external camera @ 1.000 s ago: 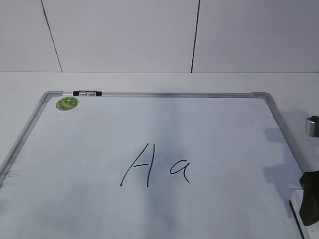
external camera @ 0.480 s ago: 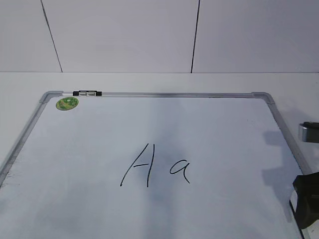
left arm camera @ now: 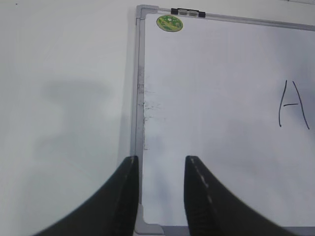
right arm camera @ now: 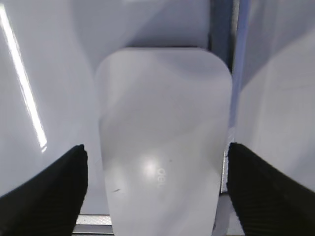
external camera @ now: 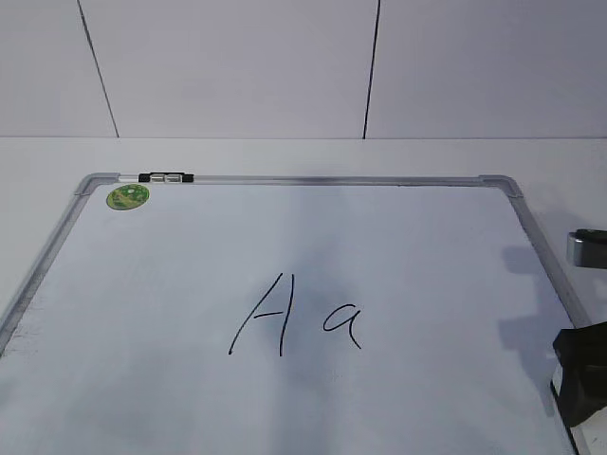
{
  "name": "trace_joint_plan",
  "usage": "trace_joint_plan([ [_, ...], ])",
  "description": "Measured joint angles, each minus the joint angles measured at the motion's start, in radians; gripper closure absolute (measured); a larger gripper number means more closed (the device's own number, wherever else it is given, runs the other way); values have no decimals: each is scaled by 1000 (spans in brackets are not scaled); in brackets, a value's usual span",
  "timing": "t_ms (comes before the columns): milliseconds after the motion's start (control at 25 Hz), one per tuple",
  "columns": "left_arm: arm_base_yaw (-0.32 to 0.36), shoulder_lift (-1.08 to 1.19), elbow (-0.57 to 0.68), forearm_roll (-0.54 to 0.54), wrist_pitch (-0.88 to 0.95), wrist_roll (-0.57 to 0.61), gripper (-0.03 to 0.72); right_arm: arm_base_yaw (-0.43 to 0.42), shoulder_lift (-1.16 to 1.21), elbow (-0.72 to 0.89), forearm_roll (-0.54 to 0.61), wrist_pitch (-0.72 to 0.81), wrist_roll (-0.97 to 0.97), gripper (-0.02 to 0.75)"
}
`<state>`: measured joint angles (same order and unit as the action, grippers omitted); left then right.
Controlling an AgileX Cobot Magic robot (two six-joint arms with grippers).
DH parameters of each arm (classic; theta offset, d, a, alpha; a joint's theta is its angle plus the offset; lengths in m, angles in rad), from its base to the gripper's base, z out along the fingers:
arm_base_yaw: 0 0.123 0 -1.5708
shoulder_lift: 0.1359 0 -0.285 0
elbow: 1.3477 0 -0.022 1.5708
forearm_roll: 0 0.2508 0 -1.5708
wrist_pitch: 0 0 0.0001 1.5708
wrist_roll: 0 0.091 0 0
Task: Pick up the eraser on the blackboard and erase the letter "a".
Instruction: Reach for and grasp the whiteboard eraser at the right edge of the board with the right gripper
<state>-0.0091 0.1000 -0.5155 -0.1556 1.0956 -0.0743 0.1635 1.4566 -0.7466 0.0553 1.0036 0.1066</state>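
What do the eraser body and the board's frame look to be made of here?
The eraser: apparently smooth, glossy white plastic, given the soft highlight and the small lettering on its top. The blackboard frame looks like brushed silver-grey metal, probably aluminium, with rounded grey corner pieces that look like plastic.

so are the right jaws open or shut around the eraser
Open: in the right wrist view both fingers stand clear of the eraser, gaps either side.

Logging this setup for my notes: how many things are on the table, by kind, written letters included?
Whiteboard: 1
Eraser: 1
Handwritten letters, capital A and letter "a": 2
Green sticker: 1
Black-and-white clip: 1
Total: 6
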Motion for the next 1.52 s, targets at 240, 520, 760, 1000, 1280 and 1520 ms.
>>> trace_joint_plan([
  [240, 0, 0, 0, 0, 0, 0, 447, 0, 2, 0, -4, -24, 6, 62],
  [520, 0, 0, 0, 0, 0, 0, 447, 0, 21, 0, -16, -43, 25, 62],
  [760, 0, 0, 0, 0, 0, 0, 447, 0, 23, 0, -17, -54, 29, 64],
  [1000, 0, 0, 0, -2, -2, 0, 447, 0, 23, 0, -17, -69, 29, 67],
  [1280, 0, 0, 0, -2, -2, 0, 447, 0, 29, 0, -17, -81, 29, 75],
  [1520, 0, 0, 0, -2, -12, 0, 447, 0, 59, 0, -19, -94, 29, 85],
])
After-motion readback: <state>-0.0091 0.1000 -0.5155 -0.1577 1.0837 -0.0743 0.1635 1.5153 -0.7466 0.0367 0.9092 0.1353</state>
